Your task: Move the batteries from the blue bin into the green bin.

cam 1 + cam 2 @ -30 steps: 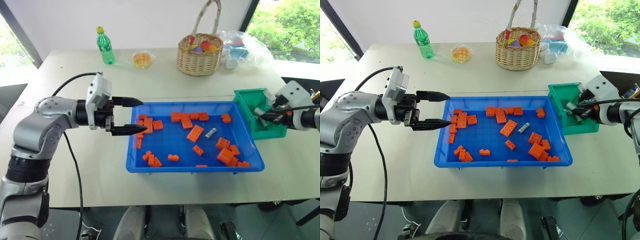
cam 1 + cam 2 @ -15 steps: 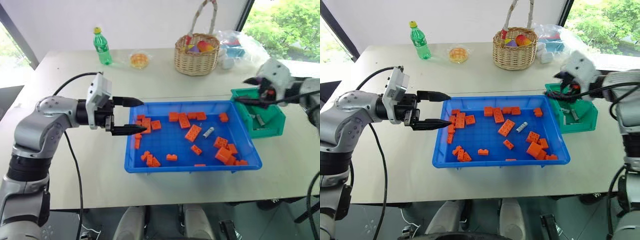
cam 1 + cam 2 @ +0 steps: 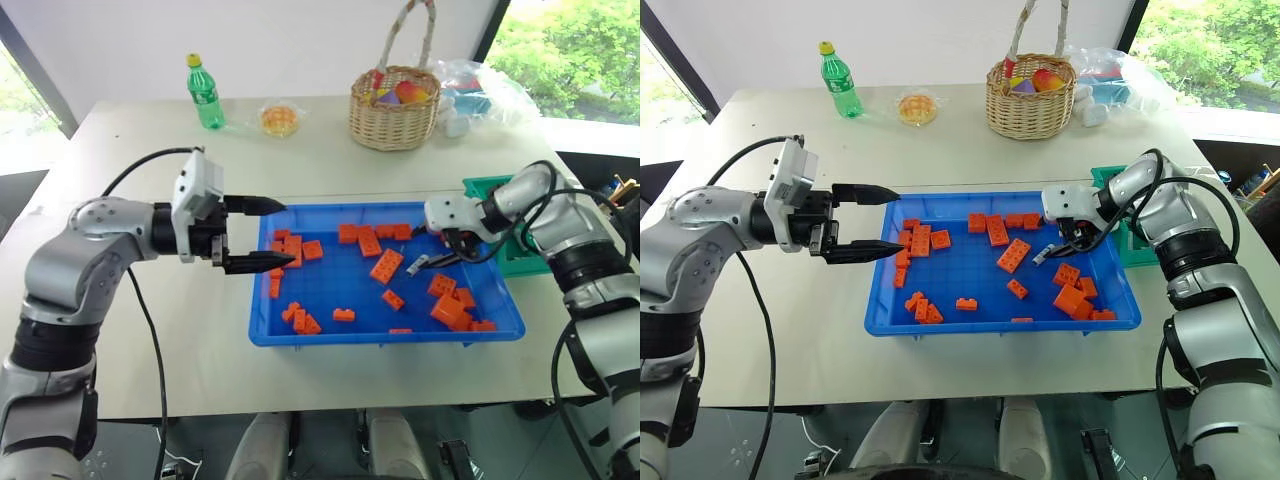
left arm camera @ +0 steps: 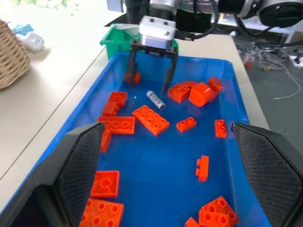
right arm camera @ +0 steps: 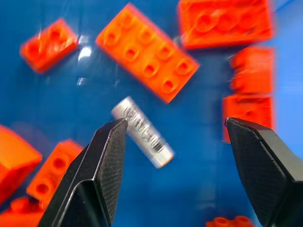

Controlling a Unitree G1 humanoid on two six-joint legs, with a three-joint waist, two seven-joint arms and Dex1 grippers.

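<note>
Right gripper (image 4: 148, 84) has swung from the green bin (image 3: 520, 250) back over the blue bin (image 3: 300, 335), fingers apart above the remaining battery (image 5: 142, 132); left gripper (image 3: 258, 234) waits open.

You have one battery (image 5: 142, 132), a small silver cylinder with dark print, lying flat on the floor of the blue bin (image 3: 300, 336) in its right half, just beside a long orange brick (image 3: 389, 266). The blue bin sits level on the table. The green bin (image 3: 480, 187) stands at its far right corner, partly hidden.
</note>
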